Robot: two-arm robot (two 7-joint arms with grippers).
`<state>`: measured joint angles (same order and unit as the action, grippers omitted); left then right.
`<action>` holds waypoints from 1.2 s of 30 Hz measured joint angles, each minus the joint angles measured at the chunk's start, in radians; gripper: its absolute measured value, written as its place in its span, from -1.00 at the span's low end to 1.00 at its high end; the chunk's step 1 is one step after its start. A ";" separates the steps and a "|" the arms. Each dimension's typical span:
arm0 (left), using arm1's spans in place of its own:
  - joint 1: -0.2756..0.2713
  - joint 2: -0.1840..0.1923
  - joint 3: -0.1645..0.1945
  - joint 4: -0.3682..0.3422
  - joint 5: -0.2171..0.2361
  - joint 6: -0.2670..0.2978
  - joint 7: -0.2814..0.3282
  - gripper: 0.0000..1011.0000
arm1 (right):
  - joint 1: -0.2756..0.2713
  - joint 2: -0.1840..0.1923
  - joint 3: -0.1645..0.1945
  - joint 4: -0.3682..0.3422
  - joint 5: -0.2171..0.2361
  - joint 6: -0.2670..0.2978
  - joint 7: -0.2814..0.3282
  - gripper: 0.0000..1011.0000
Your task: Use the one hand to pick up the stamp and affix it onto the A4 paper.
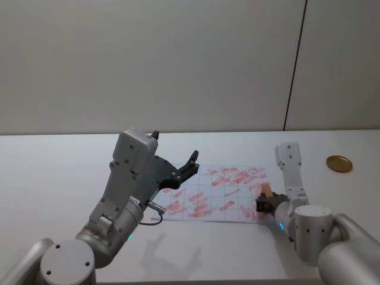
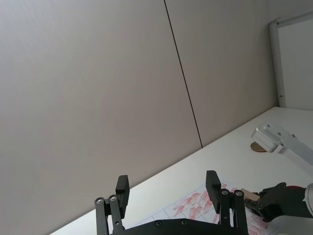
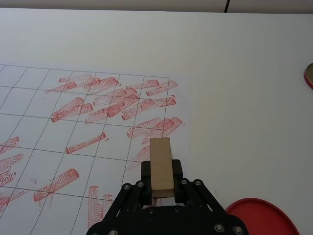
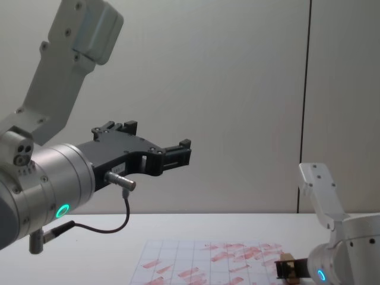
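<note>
Right wrist view — black right pincer (image 3: 161,170) clamps pale tan wooden block stamp (image 3: 161,159) over red-marked gridded A4 paper (image 3: 29,103), flat red round disc (image 3: 261,218) beside | left wrist view — left pincer (image 2: 167,182) spread, empty

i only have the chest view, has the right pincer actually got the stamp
observer: yes, the right wrist view shows the right pincer shut on the stamp, a pale wooden block
operator: is it over the paper
observer: the head view puts it at the right edge of the paper; contact cannot be told
operator: left pincer holding anything
observer: no, the left wrist view shows the left pincer open and empty, held high, well apart from the stamp
</note>
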<state>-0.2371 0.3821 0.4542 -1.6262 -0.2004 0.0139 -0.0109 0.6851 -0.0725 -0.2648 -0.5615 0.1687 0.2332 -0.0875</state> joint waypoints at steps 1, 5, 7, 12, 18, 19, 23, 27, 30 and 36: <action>0.000 0.000 0.000 0.000 0.000 0.000 0.000 0.96 | 0.001 0.000 0.000 0.002 0.000 0.000 0.000 -0.56; 0.000 0.000 0.000 0.000 0.000 0.000 0.000 0.96 | 0.006 -0.003 0.001 0.011 -0.001 0.001 -0.002 -0.56; 0.000 0.000 0.000 0.000 0.000 0.000 0.000 0.96 | 0.008 -0.004 0.002 0.016 -0.002 0.001 -0.003 -0.56; 0.000 0.000 0.000 0.000 0.000 0.000 0.000 0.96 | 0.011 -0.006 0.002 0.023 -0.003 0.005 -0.004 -0.56; 0.000 0.000 0.000 0.000 0.000 0.000 0.000 0.96 | 0.013 -0.008 0.004 0.026 -0.005 0.009 -0.006 -0.56; 0.000 0.000 0.000 0.000 0.000 0.000 0.000 0.96 | 0.012 -0.008 0.004 0.026 -0.006 0.010 -0.007 -0.56; 0.000 0.000 0.000 0.000 0.000 0.000 0.000 0.96 | 0.006 -0.007 0.006 0.011 -0.007 0.011 -0.009 -0.56; 0.000 0.000 0.000 0.000 0.000 0.000 0.000 0.96 | -0.008 -0.003 0.007 -0.022 -0.008 0.016 -0.011 -0.56; 0.000 0.000 0.000 0.000 0.000 0.000 0.000 0.96 | -0.025 0.002 0.010 -0.065 -0.008 0.024 -0.013 -0.57; 0.000 0.000 0.000 0.000 0.000 0.000 0.000 0.96 | -0.060 0.014 0.016 -0.189 -0.006 0.037 -0.018 -0.56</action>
<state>-0.2371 0.3821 0.4542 -1.6262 -0.2004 0.0139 -0.0109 0.6248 -0.0587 -0.2485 -0.7504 0.1629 0.2701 -0.1055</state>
